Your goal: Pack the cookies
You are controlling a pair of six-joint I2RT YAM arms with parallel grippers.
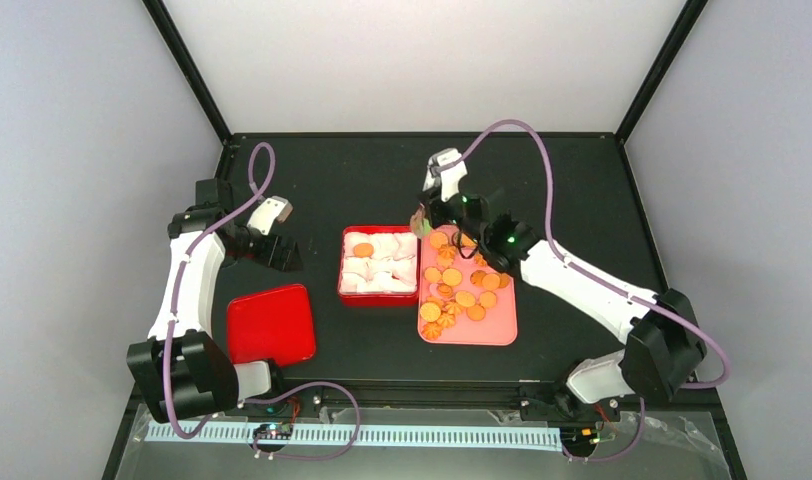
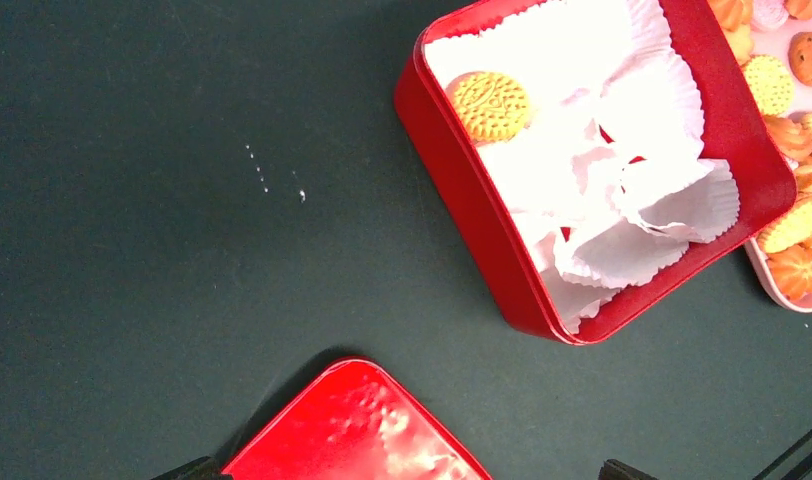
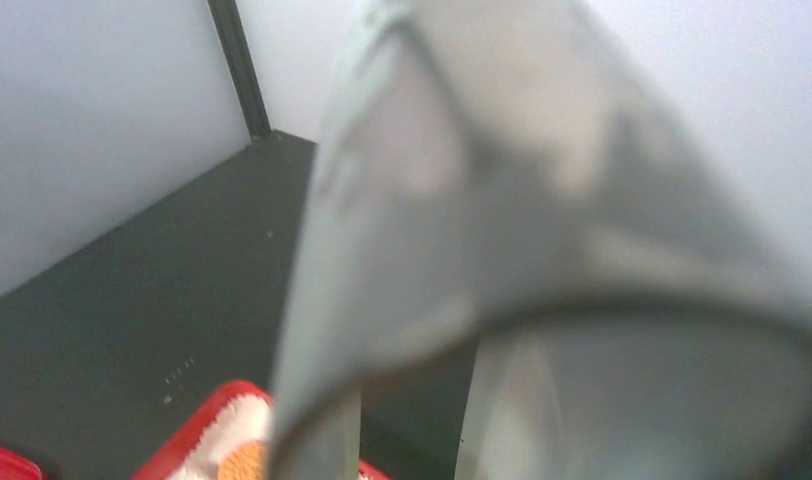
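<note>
1. the left tool (image 1: 285, 256) hangs over the left part of the dark desk (image 1: 582, 190). its jaws stand wide apart and hold nothing. in its wrist view only the two finger ends show, at the bottom edge.
2. on the near side of it a red lid (image 1: 270, 323) lies flat on the desk, apart from the tin.
3. the red tin (image 1: 343, 270) stands in the middle of the desk and is filled with white paper cups (image 2: 642, 190). one round cookie (image 2: 490, 105) lies in a cup at its far left corner.
4. the right tool (image 1: 429, 212) is above the far end of the line where tin and tray meet. it holds grey metal tongs (image 3: 542, 250), which fill its wrist view as a blur, so its own fingers are hidden.
5. the pink tray (image 1: 499, 327) lies just beside the right wall of the tin. the other cookies (image 1: 457, 290), mostly orange, lie loose on it.
</note>
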